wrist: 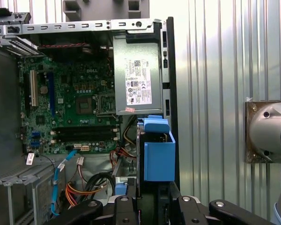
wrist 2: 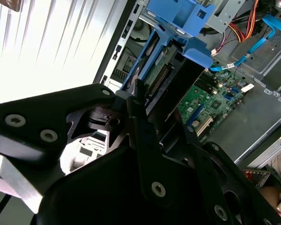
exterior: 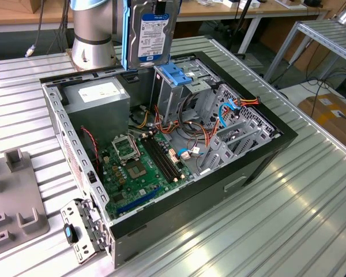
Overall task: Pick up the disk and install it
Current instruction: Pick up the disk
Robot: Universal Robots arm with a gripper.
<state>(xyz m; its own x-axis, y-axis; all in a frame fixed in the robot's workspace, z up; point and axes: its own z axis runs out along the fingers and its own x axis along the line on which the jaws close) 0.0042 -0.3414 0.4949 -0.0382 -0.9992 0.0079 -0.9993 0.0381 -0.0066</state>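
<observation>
The disk (exterior: 153, 32) hangs upright above the back of the open computer case (exterior: 259, 156), its white-and-blue label facing the camera and a blue rail along its side. My gripper (exterior: 159, 6) is shut on its upper edge. In the second wrist view the disk (wrist 2: 155, 63) runs edge-on between my black fingers (wrist 2: 136, 105), green circuit side and connector showing. Just below it sits the light-blue latch piece (exterior: 174, 74) (wrist 2: 178, 14) on top of the metal drive cage (exterior: 170, 98). The first wrist view looks down past my gripper (wrist: 152, 206) onto that blue piece (wrist: 159, 157).
The grey power supply (exterior: 98, 95) (wrist: 138, 79) lies beside the cage. The motherboard (exterior: 138, 161) and loose orange and blue cables (exterior: 219, 118) fill the case floor. My arm's base (exterior: 92, 34) stands behind the case. A grey fixture (exterior: 11, 196) sits at the exterior view's left.
</observation>
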